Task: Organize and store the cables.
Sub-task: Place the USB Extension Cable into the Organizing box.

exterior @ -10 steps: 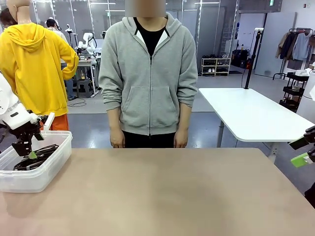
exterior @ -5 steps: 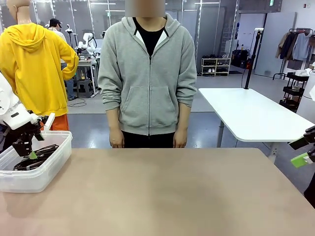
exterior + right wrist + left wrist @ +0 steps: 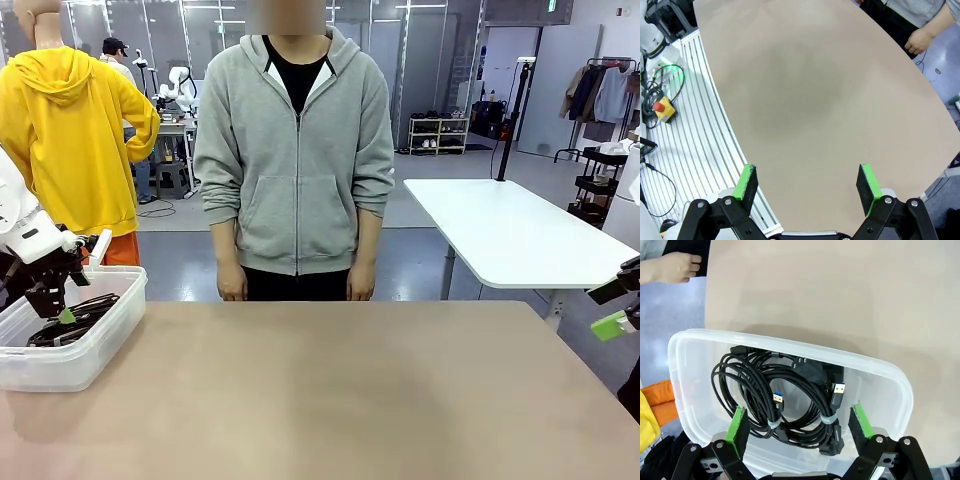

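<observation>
1. Nearest us in the left wrist view, the left gripper (image 3: 799, 426) stands with its jaws spread wide and nothing between the green pads (image 3: 737, 424).
2. Directly beneath and just beyond those pads we see the cables (image 3: 780, 397), several black coils piled together inside the clear plastic bin (image 3: 687, 345); a blue-tipped USB plug (image 3: 778, 398) and a second plug (image 3: 839, 389) lie on top of the pile.
3. We cannot tell from this angle whether the pads touch the coils or hang above them; in the front view the left gripper (image 3: 58, 312) sits at about the height of the bin's rim.
4. In the right wrist view, the right gripper (image 3: 807, 182) is likewise spread wide and holds nothing.
5. Below and ahead of it lies the bare tan table (image 3: 815, 95), with a ribbed floor strip and a yellow box carrying a red button (image 3: 662, 108) off to one side of the table edge.
6. In the front view, the right gripper (image 3: 615, 310) shows at the table's right edge, well apart from the bin.
7. Past both grippers, at the far table edge, a person in a grey hoodie (image 3: 295, 150) stands with both hands hanging down; one hand (image 3: 670, 267) shows beyond the bin.
</observation>
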Controlling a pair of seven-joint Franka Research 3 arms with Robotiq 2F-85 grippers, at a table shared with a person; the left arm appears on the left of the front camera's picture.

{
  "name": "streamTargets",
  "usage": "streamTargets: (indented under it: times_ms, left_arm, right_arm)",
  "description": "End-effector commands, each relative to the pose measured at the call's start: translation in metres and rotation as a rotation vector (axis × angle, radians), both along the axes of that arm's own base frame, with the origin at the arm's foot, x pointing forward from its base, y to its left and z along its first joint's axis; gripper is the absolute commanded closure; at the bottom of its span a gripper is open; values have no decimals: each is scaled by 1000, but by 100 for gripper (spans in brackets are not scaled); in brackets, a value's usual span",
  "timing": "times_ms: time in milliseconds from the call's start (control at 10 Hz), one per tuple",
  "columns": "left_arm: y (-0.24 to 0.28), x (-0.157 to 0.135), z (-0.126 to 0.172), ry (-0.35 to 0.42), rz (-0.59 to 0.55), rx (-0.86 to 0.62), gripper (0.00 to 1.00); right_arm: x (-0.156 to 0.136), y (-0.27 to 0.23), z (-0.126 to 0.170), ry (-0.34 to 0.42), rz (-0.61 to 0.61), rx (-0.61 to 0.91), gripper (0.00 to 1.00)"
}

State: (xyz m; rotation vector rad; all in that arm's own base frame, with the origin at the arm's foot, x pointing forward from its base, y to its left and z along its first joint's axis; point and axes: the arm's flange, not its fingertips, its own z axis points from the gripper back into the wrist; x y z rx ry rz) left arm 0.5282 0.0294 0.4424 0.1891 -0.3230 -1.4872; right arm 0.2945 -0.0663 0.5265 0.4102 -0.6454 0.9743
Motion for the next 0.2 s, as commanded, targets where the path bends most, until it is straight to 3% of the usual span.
streamTargets:
  times_ms: [0,100]
  left_arm:
    - [3,4,1,-5,-17,8,0]
    - [3,4,1,-5,-17,8,0]
  right_arm:
    - [0,1,2,7,-6,7,0]
    - [0,1,2,7,-6,7,0]
